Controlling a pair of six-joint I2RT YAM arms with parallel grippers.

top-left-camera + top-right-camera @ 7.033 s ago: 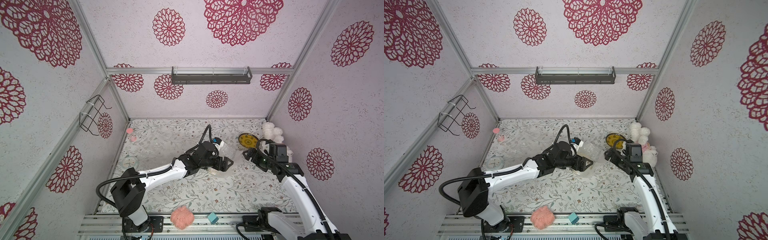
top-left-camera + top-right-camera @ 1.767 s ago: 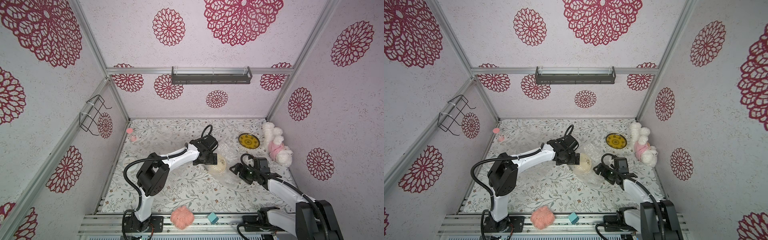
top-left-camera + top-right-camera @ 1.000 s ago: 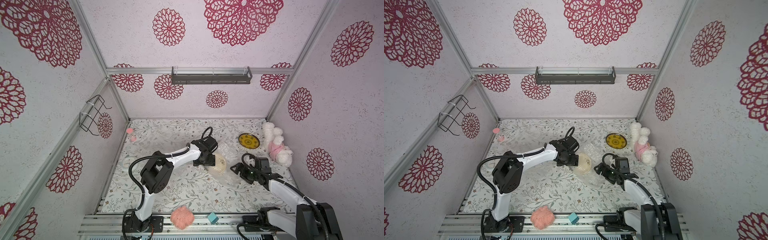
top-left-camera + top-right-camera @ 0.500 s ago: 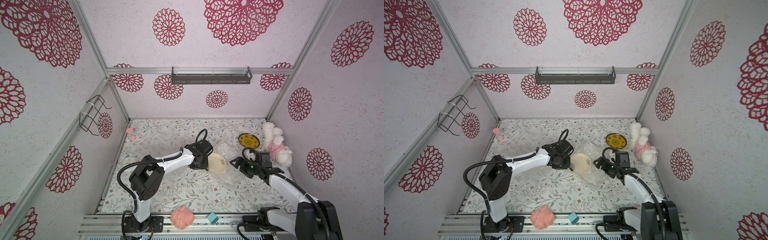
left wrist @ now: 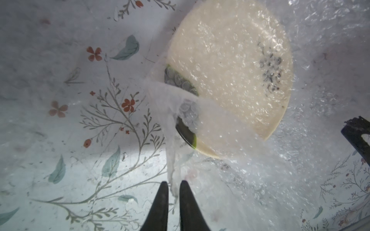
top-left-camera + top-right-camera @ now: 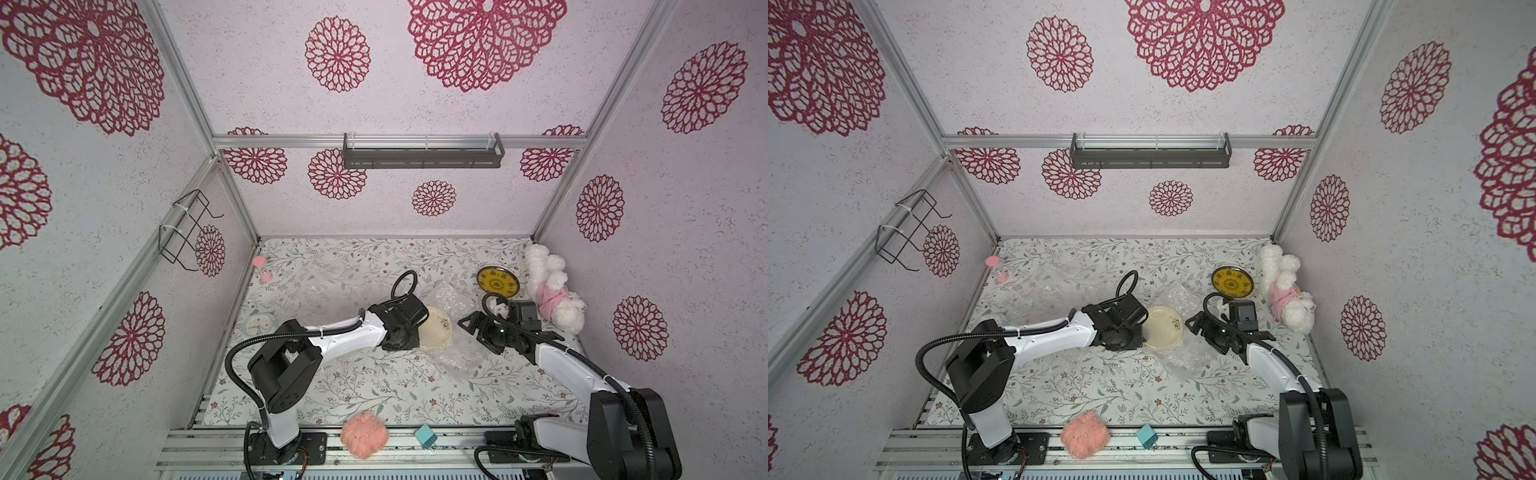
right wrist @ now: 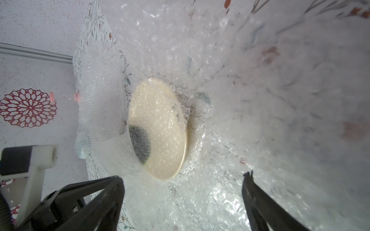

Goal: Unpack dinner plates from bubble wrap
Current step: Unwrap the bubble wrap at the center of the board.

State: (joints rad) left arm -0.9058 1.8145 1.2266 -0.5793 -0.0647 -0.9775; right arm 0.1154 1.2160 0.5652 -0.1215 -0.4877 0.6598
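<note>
Pinches bubble wrap (image 5: pixel 170 140) flap in left gripper (image 5: pixel 172 184), jaws nearly together. Cream plate (image 6: pixel 436 328) under film at 3 o'clock in both top views; beyond, right gripper (image 6: pixel 471 328) spread wide, empty.

You have no text, label, brand or number to read in any view. The clock (image 6: pixel 258 325), well apart from the left gripper (image 5: pixel 172 183) toward the arm's base side, shows a dial, but its marks are too small to make out. The cream plate (image 5: pixel 230 60), just ahead of that gripper, bears a dark motif blurred by the wrap (image 5: pixel 320 100); no letters show in it. The yellow plate (image 6: pixel 497 282), near and beyond the right gripper (image 7: pixel 184 177), carries dark ornament only, too small to tell any sign.
</note>
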